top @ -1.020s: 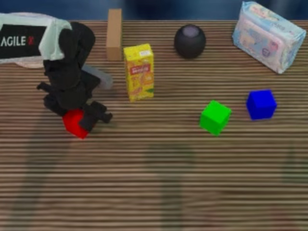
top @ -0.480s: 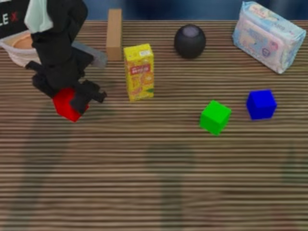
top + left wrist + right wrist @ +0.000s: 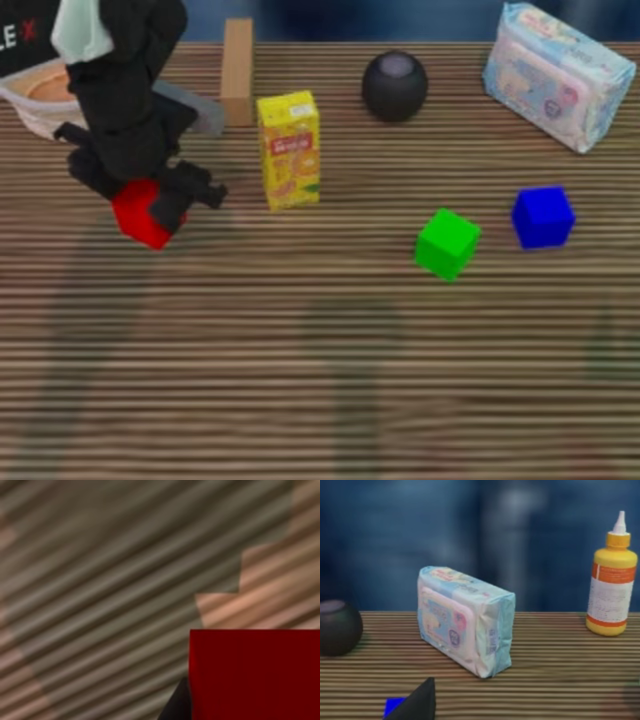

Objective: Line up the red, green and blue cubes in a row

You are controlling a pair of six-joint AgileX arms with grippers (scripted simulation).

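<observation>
My left gripper is clamped on the red cube, which sits corner-on to the table edge.

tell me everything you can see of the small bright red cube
The small bright red cube is plain, with flat matte faces and sharp edges, no markings. It sits at the left side of the striped wooden table, left of the yellow juice carton. The left gripper is clamped on it from above, black fingers on opposite sides, hiding its top. In the left wrist view one red face fills the corner. Whether it touches the table is unclear.
</observation>
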